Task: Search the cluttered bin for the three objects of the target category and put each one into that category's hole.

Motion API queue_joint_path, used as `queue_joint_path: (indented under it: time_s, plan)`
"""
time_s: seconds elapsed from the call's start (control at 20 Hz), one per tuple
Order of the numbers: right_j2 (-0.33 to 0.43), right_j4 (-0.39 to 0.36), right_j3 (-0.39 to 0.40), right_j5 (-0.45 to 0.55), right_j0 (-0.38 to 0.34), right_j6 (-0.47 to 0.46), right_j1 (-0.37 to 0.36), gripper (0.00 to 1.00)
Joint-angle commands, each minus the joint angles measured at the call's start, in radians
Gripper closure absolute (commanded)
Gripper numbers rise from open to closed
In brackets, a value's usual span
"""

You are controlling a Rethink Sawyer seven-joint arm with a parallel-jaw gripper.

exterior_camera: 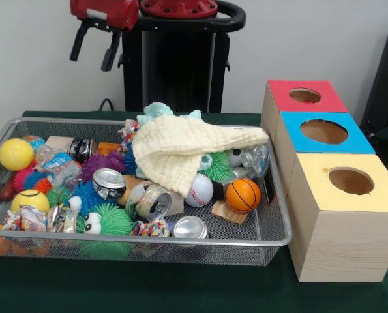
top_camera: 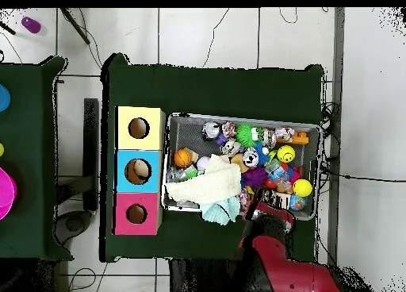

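Three holes wait in the red, blue and yellow wooden boxes [exterior_camera: 324, 156] beside your wire-mesh bin [exterior_camera: 282, 225]. Your claw [exterior_camera: 94, 49] hangs wide and empty above it. The cream knitted cloth [exterior_camera: 180, 147] hides items; you could snag it.

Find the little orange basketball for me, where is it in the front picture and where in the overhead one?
Front view: the orange basketball lies at the bin's right end, near the front rim, just right of the baseball.
Overhead view: the orange basketball sits at the bin's left end, beside the blue box.
Shared landmark: the cream cloth draped over the clutter; the ball lies just off its edge toward the boxes.
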Motion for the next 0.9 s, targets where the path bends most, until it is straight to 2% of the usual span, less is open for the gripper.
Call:
queue_joint_path:
  time_s: [0.05,0.2,0.45,0.65,0.9]
  plan:
    - [0.053,-0.077,-0.089,-0.003,0.008,-0.002,0.019,0.00]
    - [-0.004,-0.063,-0.113,-0.134,0.034,-0.008,0.113,0.00]
    - [-0.092,0.065,-0.116,-0.372,0.089,-0.018,0.308,0.00]
    - [-0.120,0.100,-0.124,-0.505,0.091,-0.040,0.395,0.00]
    - [-0.123,0.107,-0.143,-0.593,0.087,-0.035,0.464,0.00]
